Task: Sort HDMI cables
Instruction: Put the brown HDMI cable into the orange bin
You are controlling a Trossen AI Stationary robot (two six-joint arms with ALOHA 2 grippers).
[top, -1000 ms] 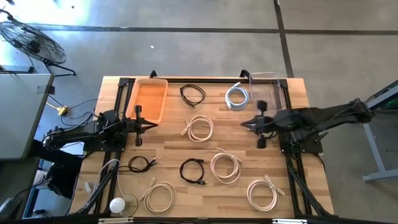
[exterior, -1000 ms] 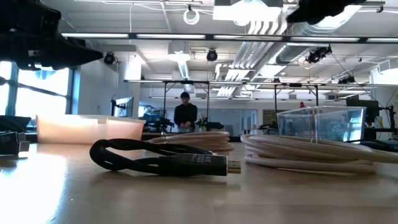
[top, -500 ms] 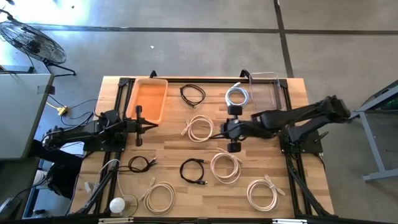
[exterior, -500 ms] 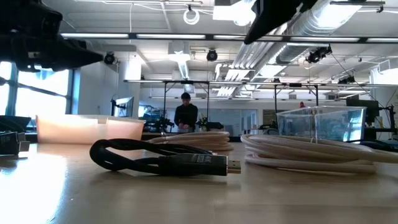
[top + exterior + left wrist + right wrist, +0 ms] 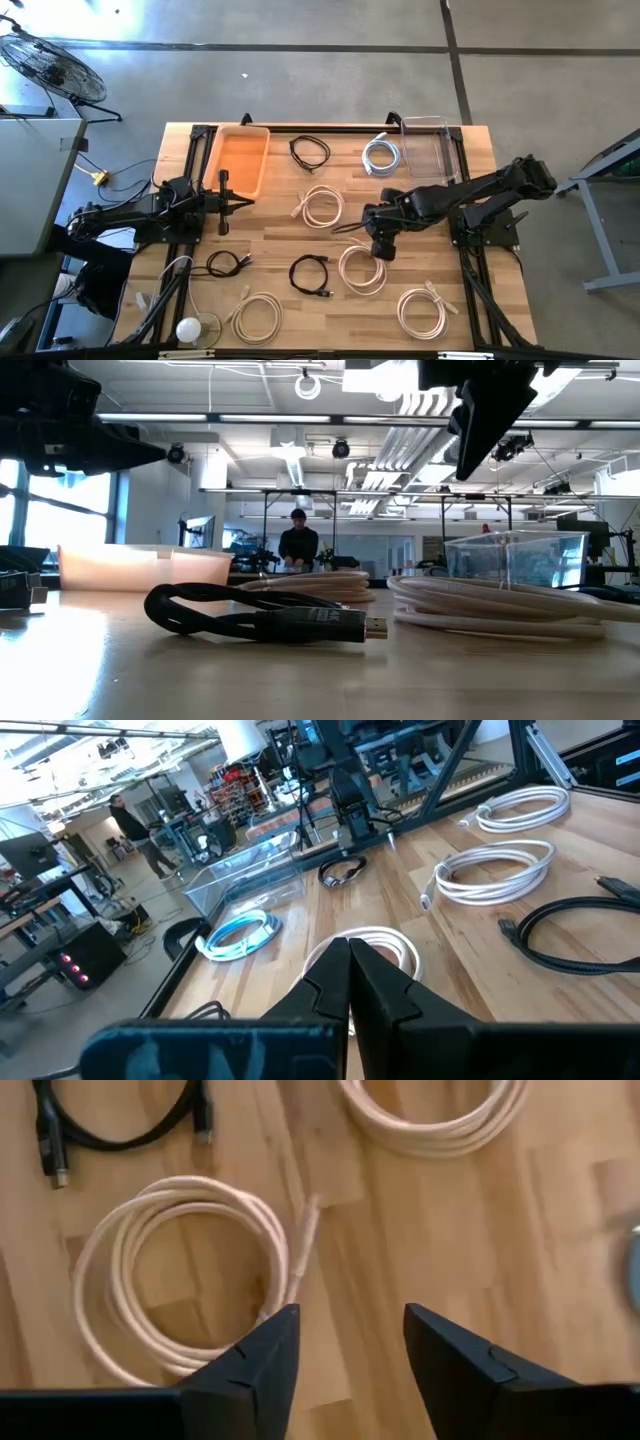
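Several coiled HDMI cables lie flat on the wooden table (image 5: 280, 235). They include black ones (image 5: 310, 152) (image 5: 312, 275) (image 5: 227, 264), beige ones (image 5: 322, 207) (image 5: 362, 268) (image 5: 422, 310) and a light blue one (image 5: 381, 155). My right gripper (image 5: 376, 240) (image 5: 345, 1342) hangs open above the table's middle, pointing steeply down. It is beside one beige coil (image 5: 190, 1270), whose plug end (image 5: 305, 1230) lies just ahead of the fingers. My left gripper (image 5: 240, 203) (image 5: 348, 970) waits shut and level at the left, next to the orange tray (image 5: 240, 160).
A clear plastic box (image 5: 430, 150) stands at the far right of the table, and the orange tray at the far left. A round white object (image 5: 190, 328) and a pale cord lie at the near left corner. A person (image 5: 297, 545) stands far off in the room.
My right gripper has swung from the table's right side toward its middle, then a little toward the near edge and down. It has tipped from near level to pointing steeply down and has opened. No cable has moved.
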